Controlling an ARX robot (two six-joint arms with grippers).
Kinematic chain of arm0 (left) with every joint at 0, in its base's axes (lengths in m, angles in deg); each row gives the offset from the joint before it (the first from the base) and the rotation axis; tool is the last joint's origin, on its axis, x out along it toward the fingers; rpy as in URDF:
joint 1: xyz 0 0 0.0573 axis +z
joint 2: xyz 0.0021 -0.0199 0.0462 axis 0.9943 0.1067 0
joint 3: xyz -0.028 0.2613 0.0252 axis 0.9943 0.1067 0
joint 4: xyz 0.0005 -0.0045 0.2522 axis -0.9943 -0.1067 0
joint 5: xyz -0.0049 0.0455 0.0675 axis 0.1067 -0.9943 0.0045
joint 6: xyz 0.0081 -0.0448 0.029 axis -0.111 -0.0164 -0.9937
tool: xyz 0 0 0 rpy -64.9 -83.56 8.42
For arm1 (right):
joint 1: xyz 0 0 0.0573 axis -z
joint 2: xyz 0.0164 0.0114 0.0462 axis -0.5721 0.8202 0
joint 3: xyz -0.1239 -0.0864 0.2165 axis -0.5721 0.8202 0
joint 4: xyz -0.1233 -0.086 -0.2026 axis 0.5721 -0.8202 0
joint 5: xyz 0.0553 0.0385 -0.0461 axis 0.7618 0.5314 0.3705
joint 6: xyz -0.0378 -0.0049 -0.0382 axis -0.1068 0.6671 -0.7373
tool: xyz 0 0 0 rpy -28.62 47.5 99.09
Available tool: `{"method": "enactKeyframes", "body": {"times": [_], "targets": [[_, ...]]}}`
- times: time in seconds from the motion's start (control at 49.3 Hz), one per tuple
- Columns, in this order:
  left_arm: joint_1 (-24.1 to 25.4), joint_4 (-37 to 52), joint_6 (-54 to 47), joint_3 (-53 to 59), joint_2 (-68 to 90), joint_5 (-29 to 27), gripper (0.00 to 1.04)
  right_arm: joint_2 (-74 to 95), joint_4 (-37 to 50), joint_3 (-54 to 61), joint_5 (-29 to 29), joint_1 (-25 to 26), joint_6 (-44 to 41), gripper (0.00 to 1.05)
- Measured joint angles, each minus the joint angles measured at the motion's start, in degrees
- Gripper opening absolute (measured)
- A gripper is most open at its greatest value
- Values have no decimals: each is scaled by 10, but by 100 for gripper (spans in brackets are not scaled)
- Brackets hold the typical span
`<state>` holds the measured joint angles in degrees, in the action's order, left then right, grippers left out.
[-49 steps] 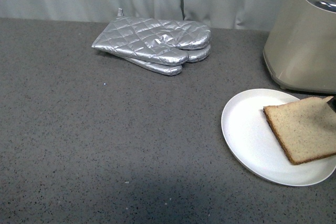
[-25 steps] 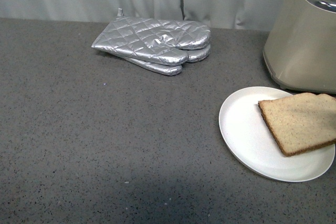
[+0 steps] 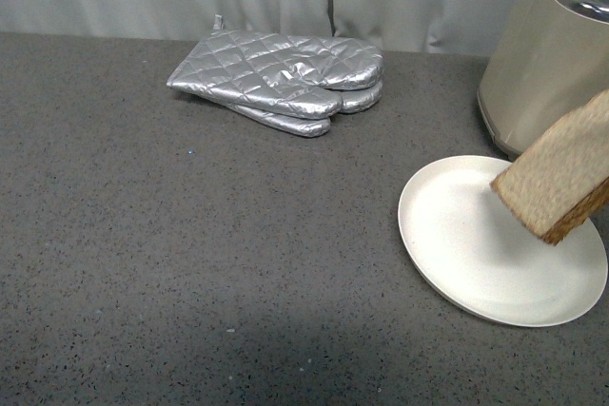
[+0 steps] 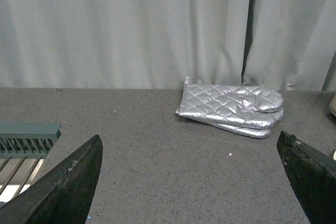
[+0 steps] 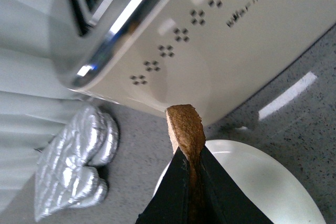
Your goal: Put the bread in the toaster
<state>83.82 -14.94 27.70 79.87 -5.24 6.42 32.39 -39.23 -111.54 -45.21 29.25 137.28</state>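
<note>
On the dark grey speckled countertop (image 3: 190, 235), you have no shift in the large items: the big cream boxy toaster with the chrome top (image 3: 547, 64) stands at the far right as it did a second ago, and the pair of silver quilted oven mitts (image 3: 281, 73) lies well apart from it at the back.

The change is at the round white plate (image 3: 476, 254). It carried the slice a second ago and now carries nothing.

The flat slice of light brown wholemeal bread with the darker crust (image 3: 561, 178) is raised, tilted steeply on edge, and appears clear of the plate, just in front of the toaster's side.

Judgement: pickup is done; lift and insertion remain.

The part of the toaster slot seen from the right wrist shows no slice.

Your right gripper (image 5: 190, 156) is pinched on the bread's edge. Your left gripper (image 4: 189, 137) stands wide, holding nothing.
</note>
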Motion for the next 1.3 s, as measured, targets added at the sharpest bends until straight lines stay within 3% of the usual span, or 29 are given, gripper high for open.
{"method": "enactKeyframes", "body": {"times": [0.203, 0.264, 0.446, 0.608, 0.892, 1.034, 1.297], "targets": [[0, 0, 0, 0, 0, 0, 98, -181, -162, -97, -171, -30, 17, 2], [0, 0, 0, 0, 0, 0, 98, -194, -164, -120, -208, -37, 2, 2], [0, 0, 0, 0, 0, 0, 98, -158, -153, -232, -395, -52, -122, 2], [0, 0, 0, 0, 0, 0, 98, -108, -131, -257, -472, -49, -177, 2], [0, 0, 0, 0, 0, 0, 98, -30, -187, -290, -518, -43, -154, 2], [0, 0, 0, 0, 0, 0, 98, 3, -242, -312, -516, -40, -106, 2], [0, 0, 0, 0, 0, 0, 98, 42, -264, -337, -521, -28, -59, 2]]}}
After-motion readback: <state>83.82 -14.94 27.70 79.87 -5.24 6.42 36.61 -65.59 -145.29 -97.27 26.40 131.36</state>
